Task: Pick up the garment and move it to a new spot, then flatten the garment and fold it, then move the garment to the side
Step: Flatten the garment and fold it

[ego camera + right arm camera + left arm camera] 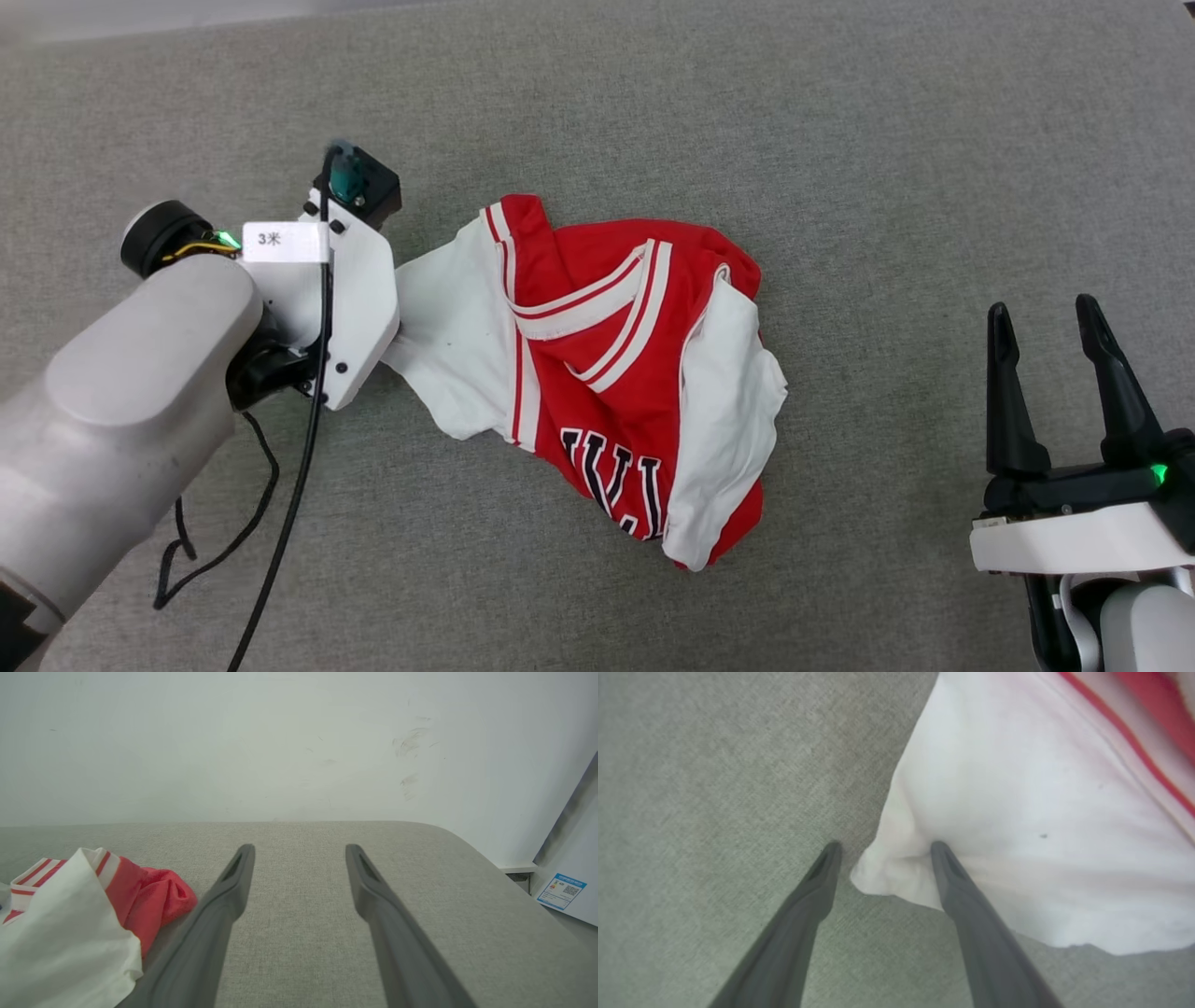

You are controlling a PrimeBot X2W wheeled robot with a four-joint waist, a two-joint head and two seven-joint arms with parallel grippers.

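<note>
Garment crumpled on grey surface, mid head view. Left gripper spread wide, straddling white sleeve corner, nothing clamped. Right gripper spread, empty, well apart. Risk: thin corner slips out on closing; single-point lift leaves shirt bunched.

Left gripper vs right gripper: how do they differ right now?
Place: the left gripper is at the white sleeve of the jersey; the right gripper stands apart from the jersey, over the bare grey fabric surface.
Contact: the left gripper's fingers straddle the sleeve's corner, one tip on the cloth; the right gripper's fingers have nothing between them.
Shared: both are open, and neither holds anything.
</note>
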